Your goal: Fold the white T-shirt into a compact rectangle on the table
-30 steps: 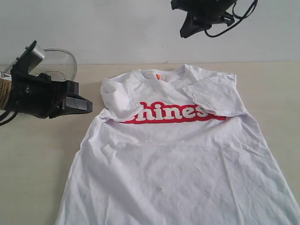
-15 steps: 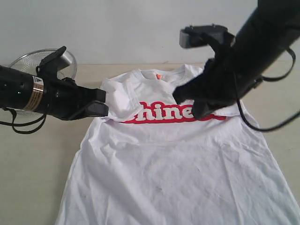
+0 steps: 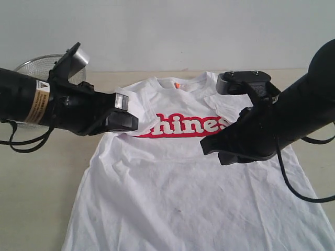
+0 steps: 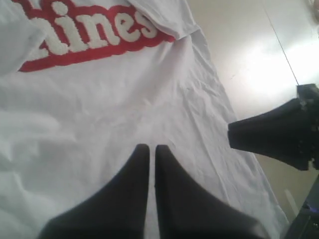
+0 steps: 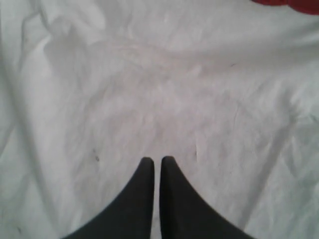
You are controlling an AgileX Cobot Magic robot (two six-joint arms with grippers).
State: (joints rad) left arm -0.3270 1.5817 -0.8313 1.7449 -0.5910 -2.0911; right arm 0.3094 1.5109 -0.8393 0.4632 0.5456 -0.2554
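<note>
Left gripper (image 3: 134,124), right gripper (image 3: 205,150): jaws together, empty; both advanced farther over white T-shirt (image 3: 178,193) since earlier.

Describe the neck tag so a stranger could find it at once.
On the beige table lies a white T-shirt with red-edged lettering across the chest. Look beyond the lettering to the collar at its far end: the tag sits just inside it. It is the only orange spot, tiny against the white cloth.
</note>
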